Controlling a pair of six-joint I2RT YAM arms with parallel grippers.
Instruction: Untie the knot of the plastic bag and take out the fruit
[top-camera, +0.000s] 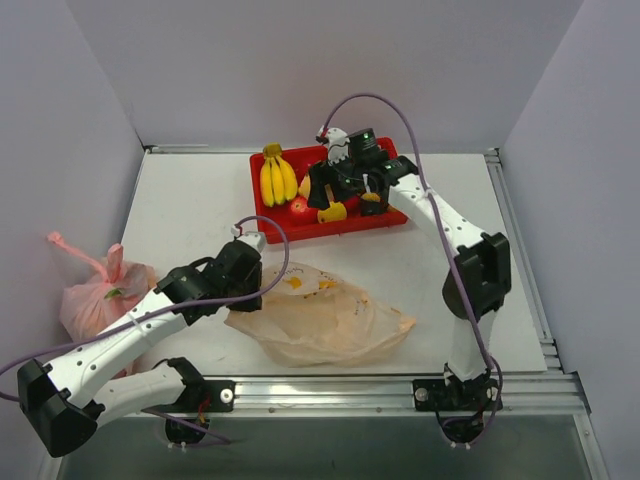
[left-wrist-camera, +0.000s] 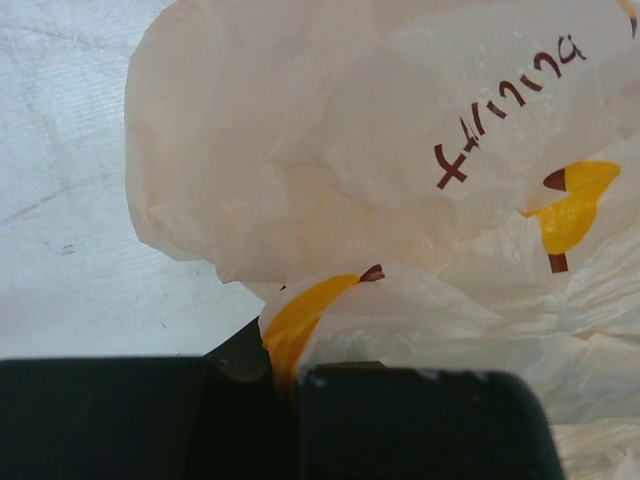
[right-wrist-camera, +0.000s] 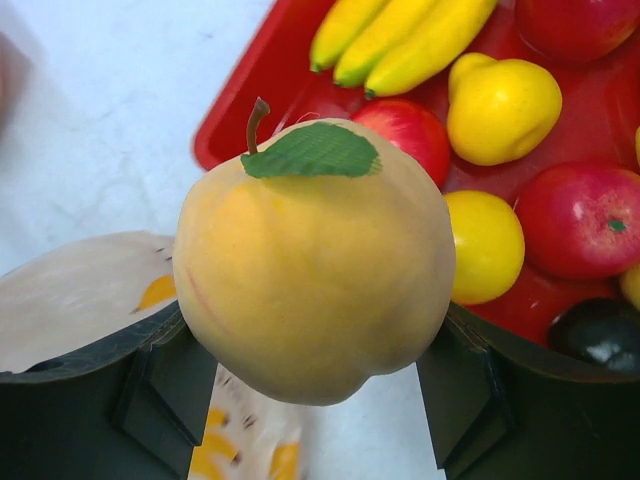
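Observation:
The pale peach-orange plastic bag (top-camera: 330, 322) lies flat and crumpled on the table in front of the arms; no knot shows on it. My left gripper (top-camera: 247, 268) is shut on a fold of the bag's film at its left edge, which the left wrist view shows as the bag (left-wrist-camera: 330, 150) pinched in the gripper (left-wrist-camera: 290, 375). My right gripper (top-camera: 340, 203) is over the middle of the red tray (top-camera: 385, 224). It is shut on a yellow-orange peach-like fruit (right-wrist-camera: 315, 260) with a green leaf. Apples (right-wrist-camera: 580, 220), yellow fruits (right-wrist-camera: 500, 105) and a dark plum (right-wrist-camera: 600, 335) lie in the tray (right-wrist-camera: 250, 110).
A banana bunch (top-camera: 277, 178) lies in the tray's left end. A pink knotted bag (top-camera: 95, 290) sits at the table's left edge beside my left arm. Grey walls enclose the table on three sides.

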